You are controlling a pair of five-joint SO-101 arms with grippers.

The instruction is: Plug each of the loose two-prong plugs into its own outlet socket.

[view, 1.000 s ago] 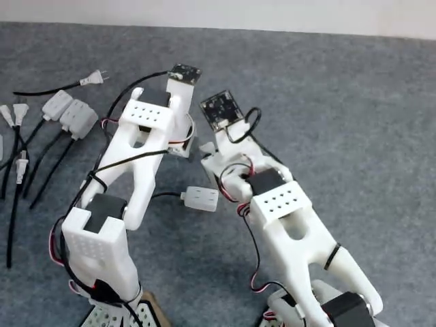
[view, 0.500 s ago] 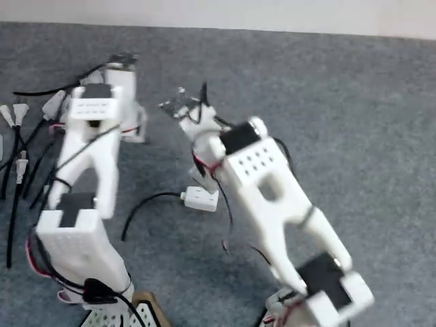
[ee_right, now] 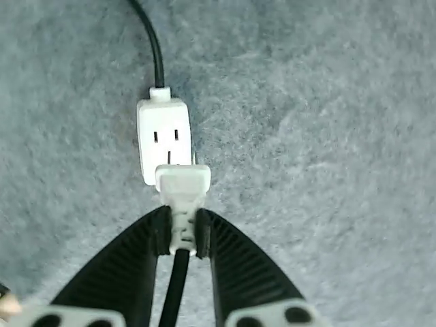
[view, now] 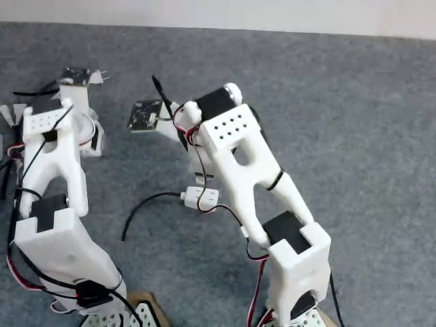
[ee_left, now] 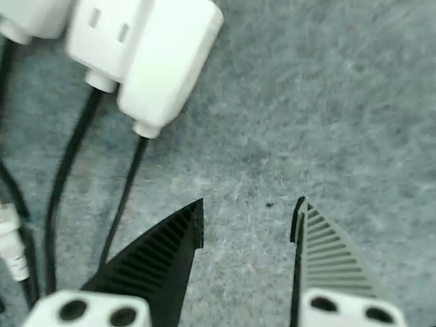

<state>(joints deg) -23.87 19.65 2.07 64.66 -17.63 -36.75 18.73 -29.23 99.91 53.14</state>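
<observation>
Grey carpet (view: 354, 136) covers the whole work surface. Your right gripper (ee_right: 182, 235) is clamped on a white two-prong plug (ee_right: 182, 185), held directly over the near end of a white outlet socket (ee_right: 162, 133) whose black cord (ee_right: 151, 48) leads away from its far end. The prongs are not seated. Your left gripper (ee_left: 248, 214) hangs with its jaws apart over bare carpet, near two more white socket blocks (ee_left: 167, 65) that lie side by side.
</observation>
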